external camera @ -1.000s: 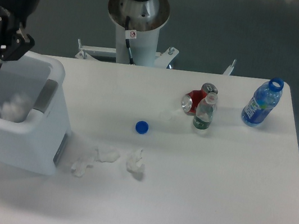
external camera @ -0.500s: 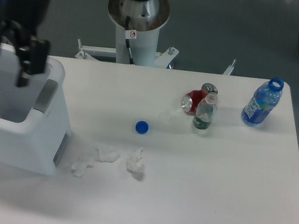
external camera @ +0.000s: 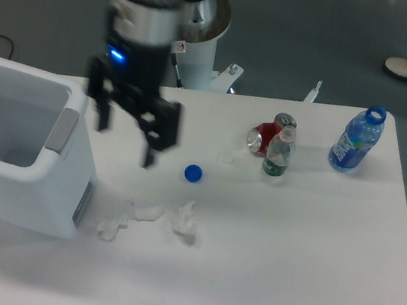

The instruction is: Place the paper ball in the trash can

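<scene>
The trash can (external camera: 21,187) is a large white bin at the table's left edge, with a greyish inside. The paper ball does not show in this frame, and the part of the bin's inside that I can see looks bare grey. My gripper (external camera: 125,145) hangs over the table just right of the bin and left of the blue bottle cap (external camera: 193,173). Its two dark fingers (external camera: 150,144) stand apart with nothing between them.
Three flat white crumpled scraps (external camera: 146,210) lie in front of the gripper, near the bin's lower right corner. A red can (external camera: 262,137), a small clear bottle (external camera: 278,153) and a blue bottle (external camera: 357,138) are at the back right. The robot base (external camera: 193,19) is behind the table.
My gripper has swung right, from above the bin to over the table near the blue cap. The white wad seen inside the bin a second ago no longer shows.
</scene>
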{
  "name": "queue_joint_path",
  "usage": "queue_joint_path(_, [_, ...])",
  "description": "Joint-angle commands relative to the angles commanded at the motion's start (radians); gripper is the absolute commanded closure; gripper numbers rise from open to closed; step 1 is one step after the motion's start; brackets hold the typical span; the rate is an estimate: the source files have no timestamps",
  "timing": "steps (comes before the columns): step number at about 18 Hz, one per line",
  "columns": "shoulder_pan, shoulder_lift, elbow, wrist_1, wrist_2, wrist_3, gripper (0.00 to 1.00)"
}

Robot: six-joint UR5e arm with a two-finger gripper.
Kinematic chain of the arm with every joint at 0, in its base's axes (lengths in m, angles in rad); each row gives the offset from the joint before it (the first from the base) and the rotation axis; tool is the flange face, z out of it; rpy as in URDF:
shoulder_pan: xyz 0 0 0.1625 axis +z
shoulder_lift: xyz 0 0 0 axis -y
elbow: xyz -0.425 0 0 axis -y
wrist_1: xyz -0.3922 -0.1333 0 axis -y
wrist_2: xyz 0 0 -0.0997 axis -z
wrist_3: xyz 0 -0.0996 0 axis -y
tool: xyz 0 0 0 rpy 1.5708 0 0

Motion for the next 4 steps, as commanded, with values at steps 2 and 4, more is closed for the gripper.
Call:
queue_joint_path(2, [0.015, -0.042, -0.011, -0.005, 0.080, 0.066, 0.00])
queue_joint_path(4, [0.054, -0.060, -0.018, -0.006, 0.088, 0.088, 0.00])
